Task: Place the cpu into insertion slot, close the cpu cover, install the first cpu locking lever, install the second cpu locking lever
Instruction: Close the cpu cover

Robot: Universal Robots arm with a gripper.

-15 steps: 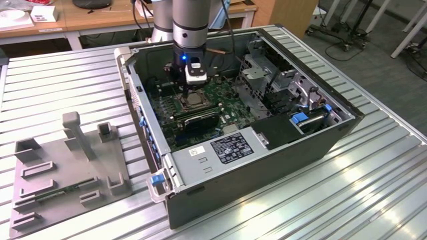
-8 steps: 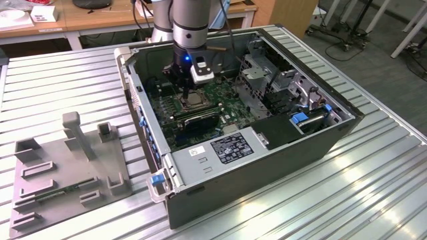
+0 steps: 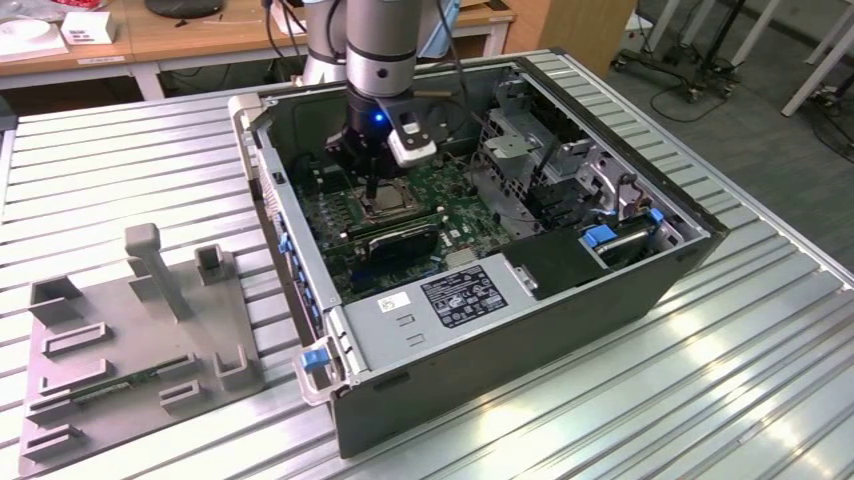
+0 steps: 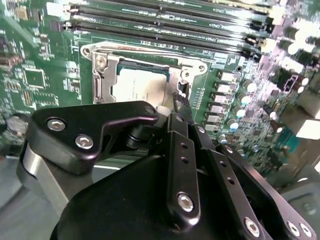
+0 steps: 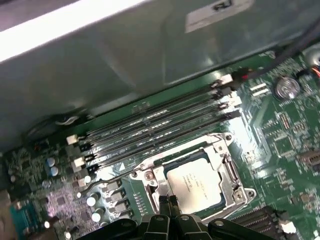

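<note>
The pincer [image 4: 179, 101] is pinched closed. Just beyond its tip the cpu [image 4: 141, 87] sits framed by the cpu cover [image 4: 102, 76].

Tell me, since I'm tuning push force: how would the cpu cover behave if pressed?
The cpu cover looks like thin sheet metal: probably stiff yet slightly springy under a push. Being a cut-out frame, it is likely light. Its shiny surface may be slippery, and it lies flat around the cpu.

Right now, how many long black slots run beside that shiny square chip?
4. The memory slots lie side by side between the cpu and the case wall: one nearest the wall, two in the middle, one nearest the cpu. Others may be hidden beyond the cpu.
</note>
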